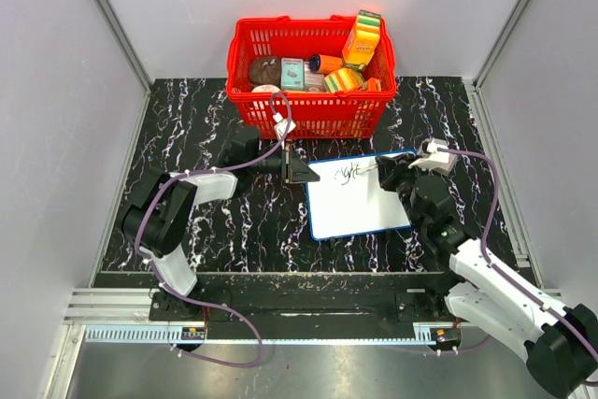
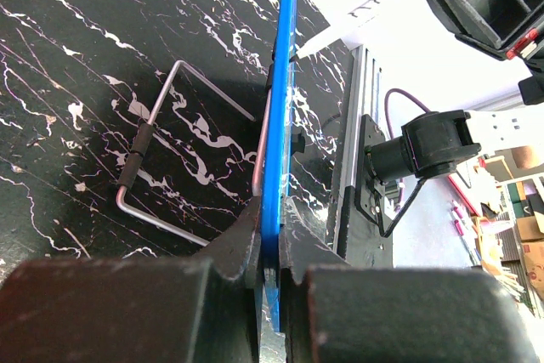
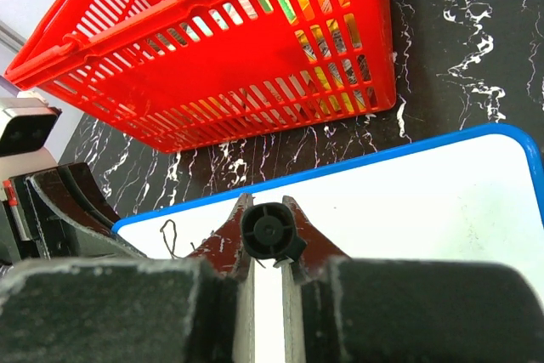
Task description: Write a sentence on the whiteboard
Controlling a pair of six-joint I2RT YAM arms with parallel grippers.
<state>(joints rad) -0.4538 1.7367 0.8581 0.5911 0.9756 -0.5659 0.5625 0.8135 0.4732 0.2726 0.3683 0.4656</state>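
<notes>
The whiteboard (image 1: 360, 205) is held up above the black marble table in front of the red basket, white with a blue rim (image 2: 280, 116). My left gripper (image 1: 301, 171) is shut on its left edge, the blue rim pinched between the jaws (image 2: 274, 248). My right gripper (image 1: 394, 171) is shut on a marker (image 3: 270, 234) whose black end faces the wrist camera. The marker's white barrel (image 2: 361, 13) slants down to the board. The sentence (image 1: 348, 173) is a short run of thin black lettering near the board's top edge, and a stroke of it (image 3: 170, 237) shows left of the right fingers.
The red basket (image 1: 313, 111) (image 3: 212, 65) full of packaged goods stands just behind the board, close above the right gripper. A bent wire stand (image 2: 140, 155) sticks out from the board's underside. Grey walls close in the table's left, right and back.
</notes>
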